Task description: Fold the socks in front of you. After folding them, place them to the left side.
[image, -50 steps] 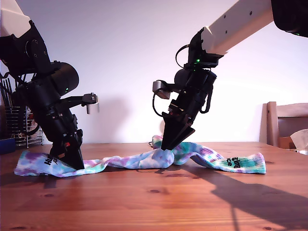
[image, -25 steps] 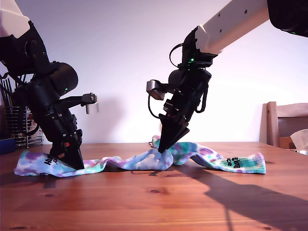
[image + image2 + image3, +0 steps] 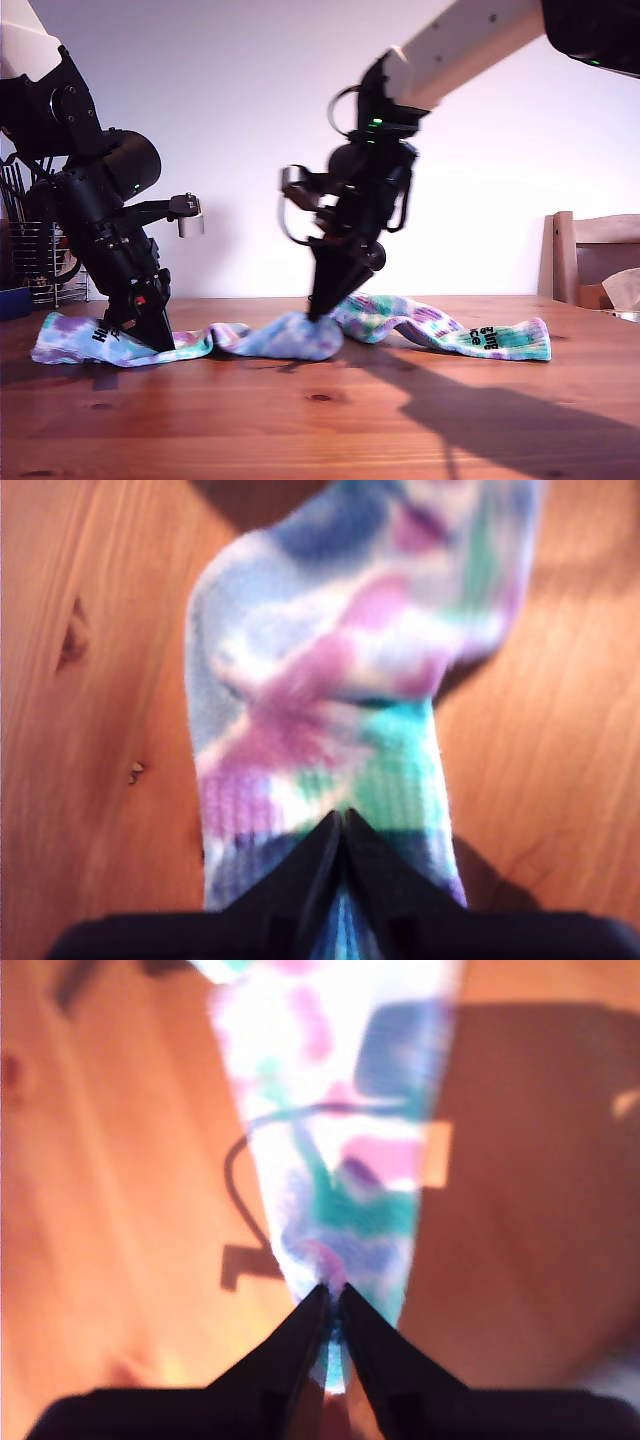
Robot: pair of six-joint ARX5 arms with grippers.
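Observation:
The tie-dyed teal, purple and white socks (image 3: 450,335) lie stretched across the wooden table (image 3: 320,420), with black lettering near the end at the exterior view's right. My first gripper (image 3: 160,345) presses down at the end on the exterior view's left, shut on the sock (image 3: 330,680), as the first wrist view (image 3: 342,820) shows. My second gripper (image 3: 318,315) is shut on the sock's bunched middle (image 3: 340,1110), and the second wrist view (image 3: 332,1295) shows its tips pinched on the fabric. The second arm is motion-blurred.
A wire rack (image 3: 40,265) and a blue object (image 3: 14,302) stand at the exterior view's left edge. A wooden chair (image 3: 592,255) and a pale crumpled item (image 3: 625,288) sit at its right edge. The second arm's shadow (image 3: 500,410) falls on the front of the table.
My second gripper has moved toward the exterior view's left, dragging the sock's middle with it and bunching the fabric closer to my first gripper, which stayed put.

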